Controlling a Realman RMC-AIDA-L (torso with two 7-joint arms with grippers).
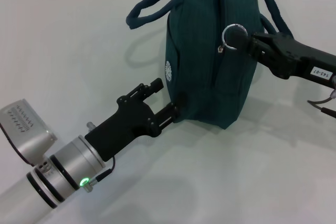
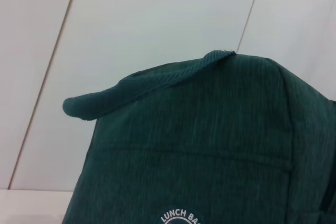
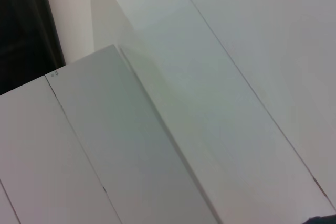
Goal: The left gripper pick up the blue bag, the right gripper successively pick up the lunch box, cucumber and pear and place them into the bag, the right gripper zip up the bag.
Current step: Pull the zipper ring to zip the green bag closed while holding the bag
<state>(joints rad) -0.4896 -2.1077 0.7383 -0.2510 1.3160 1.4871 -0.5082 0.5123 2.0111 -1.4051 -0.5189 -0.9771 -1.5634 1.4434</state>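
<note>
- dark teal-blue fabric lunch bag (image 1: 212, 56) stands upright on the white tabletop (image 1: 79, 66), wedged between the two arms; zip looks open along the top and down the near face to the ring; judge it soft-walled and light but bulky, likely to sag or tip if pushed on one side only; best holds are the loop handles (image 1: 144, 9) or the zip ring, not the flat cloth
- left gripper (image 1: 167, 103), black two-finger on silver wrist with green light, sits low at the bag's near bottom corner; fingers spread fairly wide, upper one free in air just beside the round white logo (image 1: 169, 70), lower one touching the bag's edge; holding nothing that I can see
- right gripper (image 1: 242, 40), black with white number label, is at the bag's upper face, tip right at the silver ring zipper pull (image 1: 231, 34); can't tell whether it pinches the ring or only touches it; ring is small, hard, probably slippery
- hidden: lunch box, cucumber, pear not visible, presumably inside, unconfirmed; left wrist view shows only bag cloth, one handle, partial "LUNCH BA" print; right wrist view shows only white panels, no fingers
</note>
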